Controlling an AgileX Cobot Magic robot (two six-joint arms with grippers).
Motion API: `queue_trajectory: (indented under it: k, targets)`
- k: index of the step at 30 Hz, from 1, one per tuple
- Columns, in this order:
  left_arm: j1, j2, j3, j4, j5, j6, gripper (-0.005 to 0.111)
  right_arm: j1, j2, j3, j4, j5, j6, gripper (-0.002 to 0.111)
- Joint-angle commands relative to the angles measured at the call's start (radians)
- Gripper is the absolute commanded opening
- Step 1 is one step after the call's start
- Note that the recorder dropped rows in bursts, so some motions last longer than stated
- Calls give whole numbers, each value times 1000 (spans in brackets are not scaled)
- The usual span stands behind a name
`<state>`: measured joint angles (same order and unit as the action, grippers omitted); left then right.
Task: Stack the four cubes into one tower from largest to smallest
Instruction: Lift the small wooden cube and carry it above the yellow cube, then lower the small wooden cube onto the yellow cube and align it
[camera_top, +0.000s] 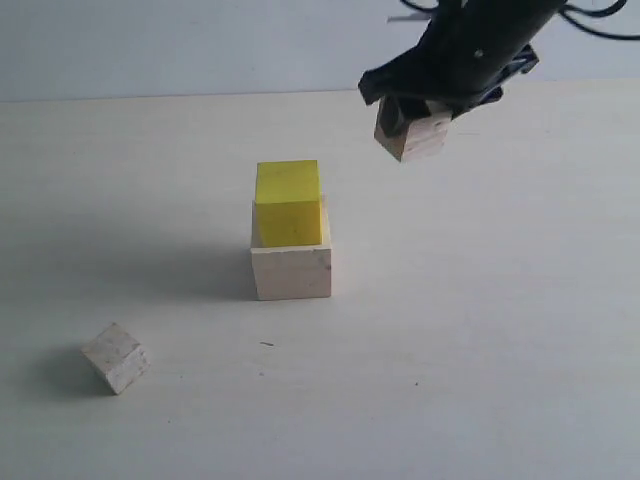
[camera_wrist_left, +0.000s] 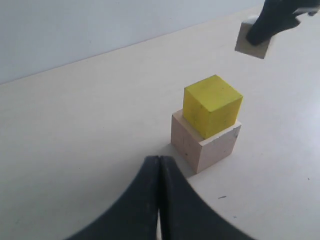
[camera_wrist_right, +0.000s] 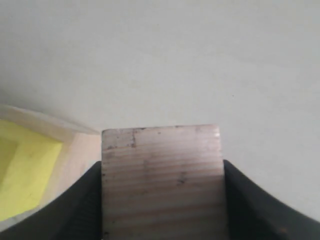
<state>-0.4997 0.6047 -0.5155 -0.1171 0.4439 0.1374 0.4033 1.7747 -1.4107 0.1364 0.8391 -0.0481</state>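
The bright yellow cube sits on the large pale wood cube near the table's middle; both also show in the left wrist view as yellow cube on pale cube. My right gripper is shut on the layered-grain wood cube, held in the air up and to the right of that stack. Its striped face fills the space between the dark fingers. The smallest whitish cube lies alone at the front left. My left gripper is shut and empty, short of the stack.
The table is a plain pale surface with a pale wall behind it. A small dark speck lies in front of the stack.
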Motion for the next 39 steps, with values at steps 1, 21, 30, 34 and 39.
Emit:
queue_trajectory:
  k: [1,21,30,34,39]
  targets:
    - [1,1,3,-24,-15,3,0,43,-168,-5,33,95,48,0]
    - [1,1,3,-35,-31,1,0,266,-164,-5,84,8,213,0]
    - [1,-1,3,-46,-29,1,0,362,-83,-166,-83,130,429,0]
    - [1,-1,3,-48,-29,1,0,399,-21,-256,-177,204,517,0]
    - [1,-1,3,-50,-29,1,0,399,64,-322,-238,292,600,0]
